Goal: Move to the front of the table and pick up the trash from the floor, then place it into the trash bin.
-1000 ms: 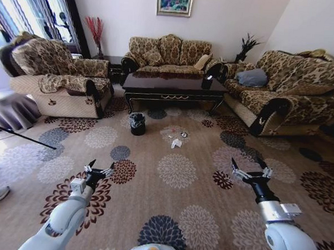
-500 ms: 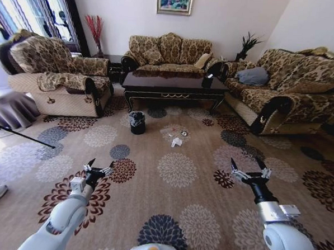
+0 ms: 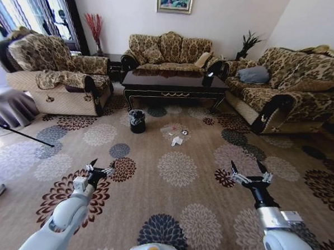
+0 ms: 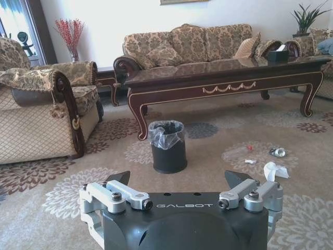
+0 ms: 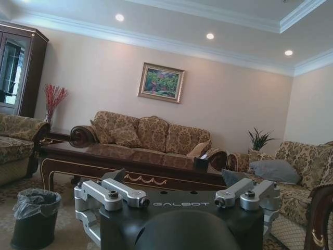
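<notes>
1. So, your left end effector [image 3: 100, 169] hangs low over the patterned carpet [image 3: 173, 215] on the robot's left, fingers spread apart, holding nothing.
2. Your right end effector [image 3: 250, 175] hangs somewhat higher on the right, fingers also apart and empty.
3. You have the dark wood coffee desk [image 3: 175, 83] straight ahead, well apart from both end effectors, with a three-seat sofa [image 3: 168, 51] behind it.
4. A black box holder [image 3: 207, 80] sits on the desk's right end.
5. You can see the black trash bin [image 3: 137, 122] with its crinkly liner standing upright on the carpet, just in front of the desk's left leg.
6. The trash lies on the carpet to the right of the bin, in front of the desk: a crumpled white paper piece [image 3: 177, 141], a shiny ring-like item [image 3: 184, 132] beyond it, and a tiny white scrap [image 4: 251, 161] to the left of them in the left wrist view.
7. An armchair [image 3: 52, 74] stands on the left, another sofa [image 3: 286, 89] on the right.
</notes>
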### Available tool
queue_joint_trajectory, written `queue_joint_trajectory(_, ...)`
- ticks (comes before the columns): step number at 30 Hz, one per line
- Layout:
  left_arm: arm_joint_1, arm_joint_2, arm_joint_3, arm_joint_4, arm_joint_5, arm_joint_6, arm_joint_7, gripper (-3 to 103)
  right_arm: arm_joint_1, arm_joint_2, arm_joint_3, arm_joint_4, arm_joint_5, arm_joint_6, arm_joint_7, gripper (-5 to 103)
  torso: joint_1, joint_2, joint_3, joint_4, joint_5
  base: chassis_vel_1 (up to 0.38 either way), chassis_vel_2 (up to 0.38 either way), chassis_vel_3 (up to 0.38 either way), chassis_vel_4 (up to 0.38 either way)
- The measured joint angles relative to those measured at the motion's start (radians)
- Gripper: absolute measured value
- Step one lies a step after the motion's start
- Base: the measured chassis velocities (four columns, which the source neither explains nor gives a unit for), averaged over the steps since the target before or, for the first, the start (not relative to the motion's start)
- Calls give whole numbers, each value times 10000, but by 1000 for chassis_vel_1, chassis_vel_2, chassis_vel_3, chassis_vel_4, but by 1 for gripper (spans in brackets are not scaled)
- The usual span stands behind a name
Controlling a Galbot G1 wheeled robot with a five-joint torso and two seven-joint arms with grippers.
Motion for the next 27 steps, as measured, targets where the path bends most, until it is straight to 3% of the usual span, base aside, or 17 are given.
queue_joint_trajectory(11,-103,83,78,80,-22,-34,-18,100,-124,364,-44,6,-148,103,-56,100,-192,-469,-273,-2,0,0,0,0,0)
queue_joint_trajectory(27,-204,45,308,166,23,-19,-82,100,274,71,-171,-382,34,74,-64,100,-489,-1235,-740,-1,0,0,0,0,0)
